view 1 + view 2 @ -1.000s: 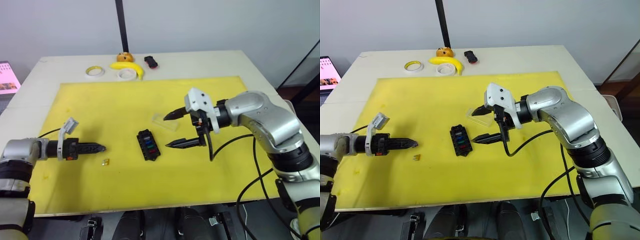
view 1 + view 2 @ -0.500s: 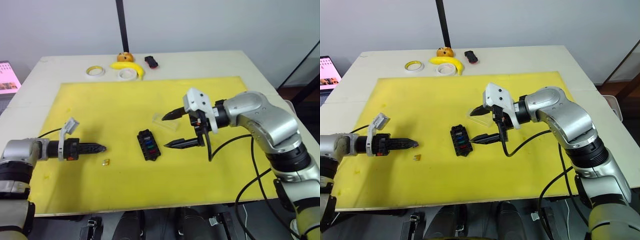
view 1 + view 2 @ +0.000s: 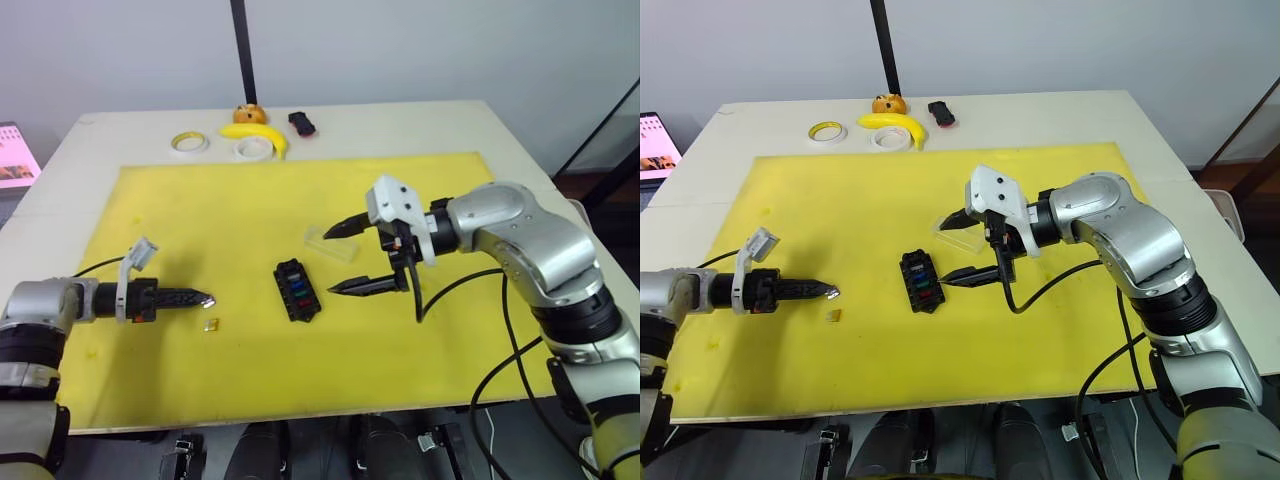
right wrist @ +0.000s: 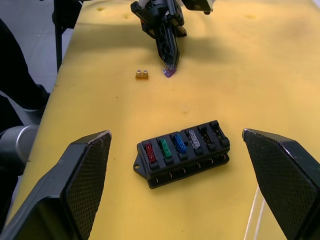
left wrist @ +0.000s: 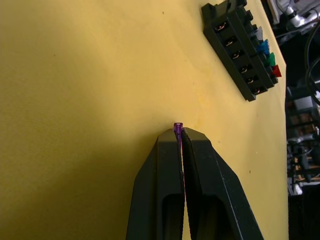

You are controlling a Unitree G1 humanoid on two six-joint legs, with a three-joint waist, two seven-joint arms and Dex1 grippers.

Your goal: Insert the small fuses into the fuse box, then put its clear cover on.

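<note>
**Q:** How far along is the job on the bench [image 3: 560, 190]?

**A:** Four of the small fuses, red [image 4: 149, 153], green [image 4: 164, 148], blue [image 4: 179, 142] and grey [image 4: 194, 139], sit in one row of the fuse box [image 3: 296, 290], which lies near the middle of the yellow mat [image 3: 200, 210]. Two slots in that row look empty. The purple fuse [image 5: 177, 128] is pinched between the closed fingertips of the left tool [image 3: 203, 298], which hovers low over the mat at about 9 o'clock from the box, well apart from it. The yellow fuse [image 3: 211, 324] lies loose on the mat just beside that tool's tip.

**Q:** And the right arm?

**A:** The right tool [image 3: 342, 258] hangs wide open and empty at about 3 o'clock from the box, one finger above the clear cover [image 3: 331, 243], the other close to the box's side. The cover rests on the mat at about 1 o'clock from the box, not yet fitted.

**Q:** So what is left?

**A:** By this reading, two fuses to seat, purple then yellow, and then the cover.

**Q:** Anything hard to make out?

**A:** The cover is nearly see-through, so its edges are faint. Whether the second row of slots takes fuses cannot be told. Only a sliver of the purple fuse shows past the fingertips.
</note>
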